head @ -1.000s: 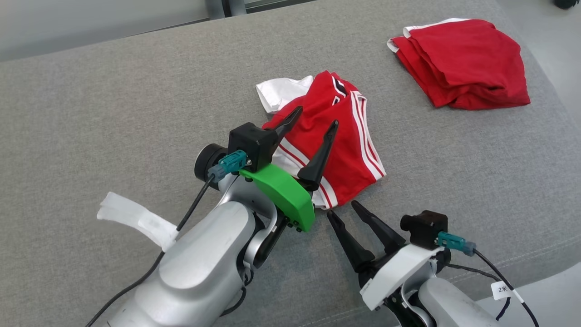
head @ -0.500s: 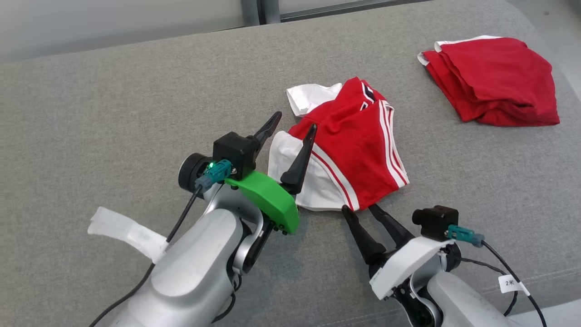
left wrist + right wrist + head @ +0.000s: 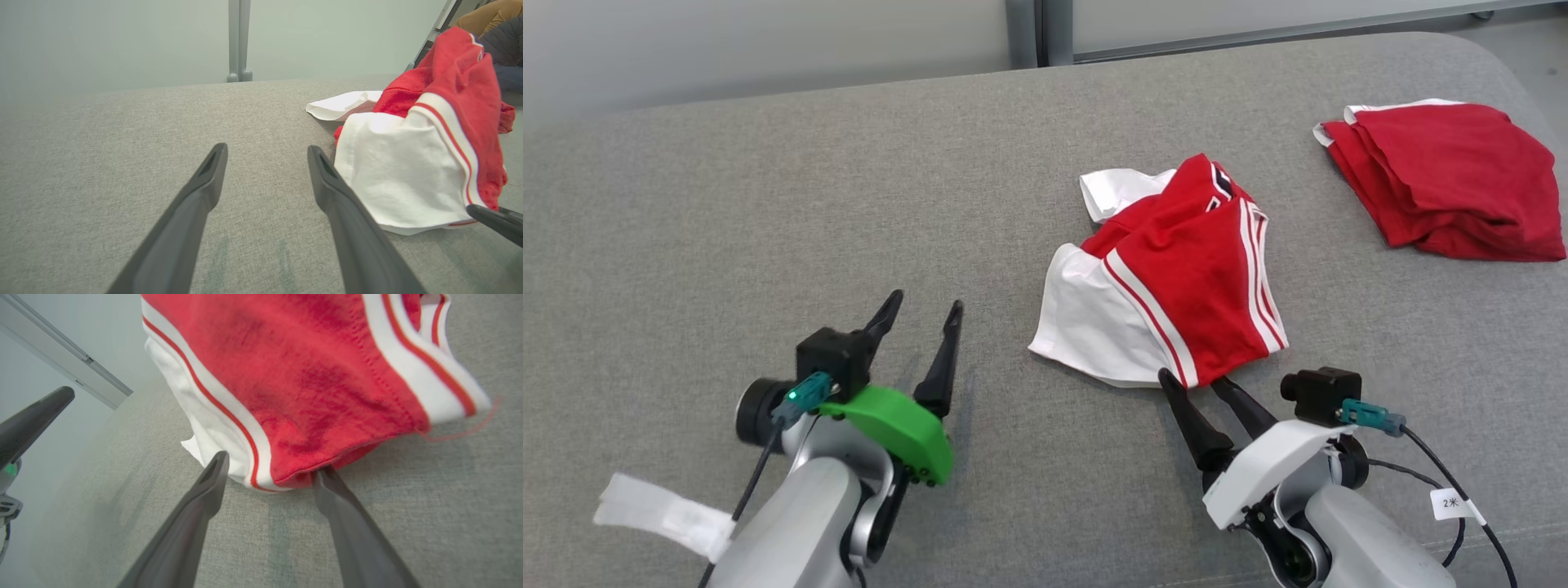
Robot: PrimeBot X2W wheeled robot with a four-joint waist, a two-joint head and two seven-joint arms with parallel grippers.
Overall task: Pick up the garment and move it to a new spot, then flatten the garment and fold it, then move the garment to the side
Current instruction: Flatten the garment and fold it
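1. Garment (image 3: 1176, 286), red with white stripes and a white panel, lies crumpled right of centre on the grey bench (image 3: 768, 204). Its near hem (image 3: 302, 477) sits at the tips of the right gripper (image 3: 1191, 378).
2. Right fingers: spread, pinching nothing. In the right wrist view one tip touches the red hem and the other stands just beside the white edge. Whether either tip is under the cloth cannot be told.
3. Left gripper (image 3: 925, 300): fingers spread and empty, low over bare bench, well apart from the garment's white edge on its left side.
4. Judged step: the first grasp, to lift the garment for the move to a new spot.
5. Recommended for the right gripper:
   - go forward low, so that the hem passes between the fingers;
   - close on the bunched red edge, not on the single white layer, which would likely slip or peel off alone;
   - keep the tips from digging into the bench fabric.
6. Recommended for the left gripper: take the white edge only once the right grip is sound. A two-point hold should let the cloth hang open and ease the flattening.
7. Surroundings: a folded red pile (image 3: 1445, 180) lies at the far right, well apart. The new spot should stay away from it.
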